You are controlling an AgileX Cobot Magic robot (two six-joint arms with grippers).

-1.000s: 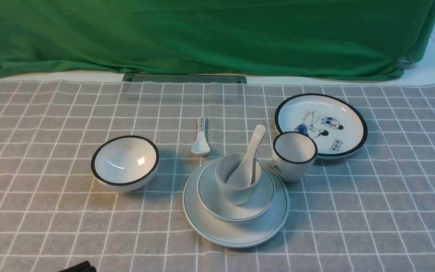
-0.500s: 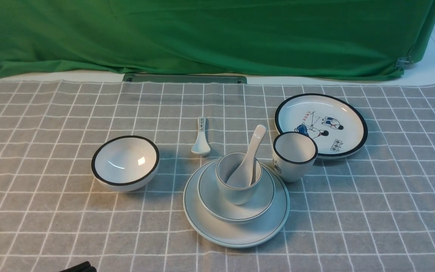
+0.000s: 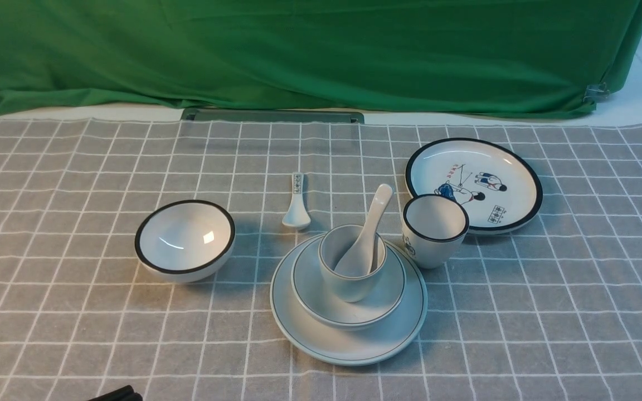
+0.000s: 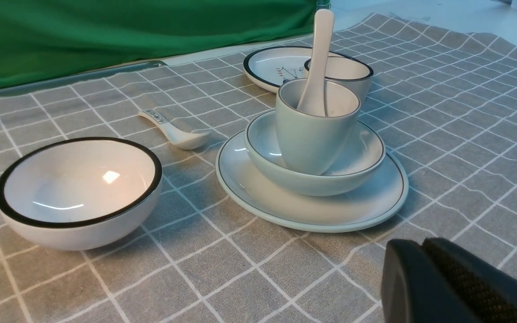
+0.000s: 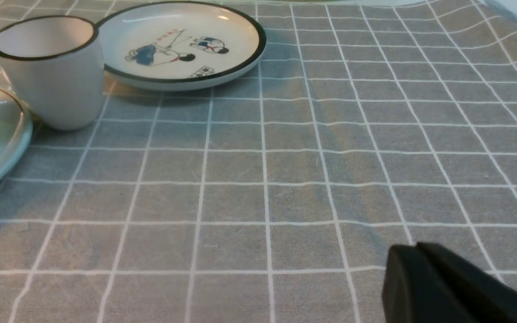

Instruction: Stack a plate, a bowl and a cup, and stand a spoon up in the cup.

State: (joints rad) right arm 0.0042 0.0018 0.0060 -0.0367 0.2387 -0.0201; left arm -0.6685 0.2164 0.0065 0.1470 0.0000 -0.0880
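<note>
Near edge of the worktop: your left gripper (image 4: pixel 424 251) and right gripper (image 5: pixel 415 255) sit low and well back, jaws closed, nothing held.

Just beyond, near the worktop's middle: the plate (image 3: pixel 298 328) carries the bowl (image 3: pixel 315 298), the cup (image 3: pixel 346 281) sits in the bowl, and the spoon (image 3: pixel 374 214) stands in the cup, handle leaning toward the far right corner.

Further out, untouched: black-rimmed bowl (image 3: pixel 184 239), patterned spoon (image 3: pixel 296 206), black-rimmed cup (image 3: pixel 434 229), cartoon plate (image 3: pixel 516 167).

Judgement: stack looks complete. You still need to grasp and stack the other set; just keep both arms clear of the finished stack.
</note>
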